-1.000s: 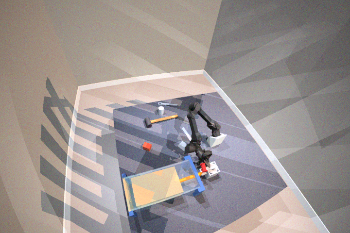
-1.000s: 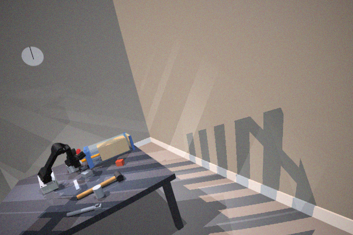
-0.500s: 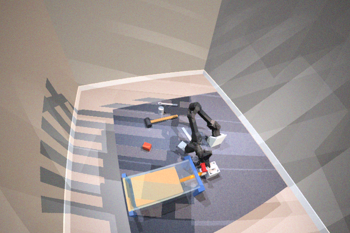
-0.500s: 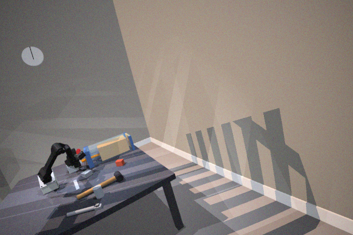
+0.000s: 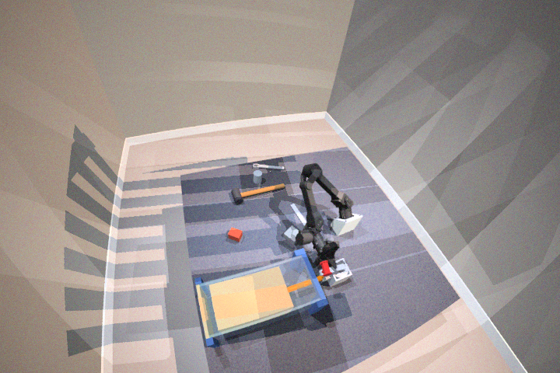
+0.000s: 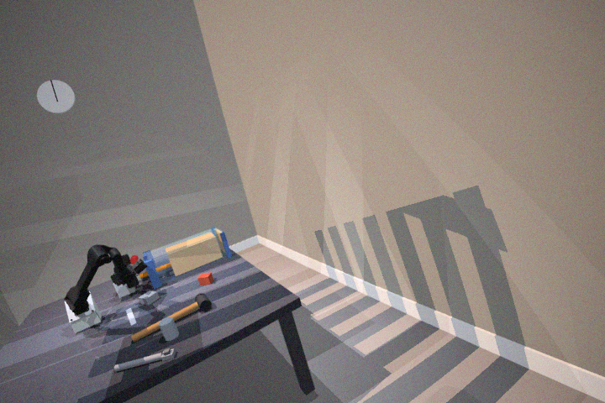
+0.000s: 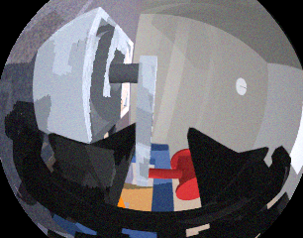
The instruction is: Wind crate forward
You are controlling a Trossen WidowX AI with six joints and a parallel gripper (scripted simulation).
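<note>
The tan crate [image 5: 250, 298] [image 6: 193, 253] sits flat inside the clear-panelled cubby. Its front stands a little back from the blue frame [image 5: 318, 287] [image 6: 150, 273] at the mouth. An orange strap [image 5: 300, 285] runs from the crate to the grey winch [image 5: 341, 273] [image 7: 72, 93]. The crank handle stands in the winch, its grey arm [image 7: 147, 113] ending in a red knob [image 5: 324, 266] [image 6: 134, 259] [image 7: 186, 175]. My gripper [image 5: 327, 255] [image 6: 131, 271] [image 7: 163, 130] is half open, with the fingers on either side of the knob and arm. I cannot see it pressing on either.
A hammer [image 5: 258, 191] [image 6: 170, 316], a grey cylinder [image 5: 257, 176] [image 6: 168, 328] and a wrench [image 5: 267, 166] [image 6: 144, 359] lie at the bench's far end. A red block [image 5: 234, 234] [image 6: 206, 278] and a small grey block [image 5: 291, 233] [image 6: 149, 297] lie nearer the cubby. The arm's base [image 5: 345, 223] stands behind the winch.
</note>
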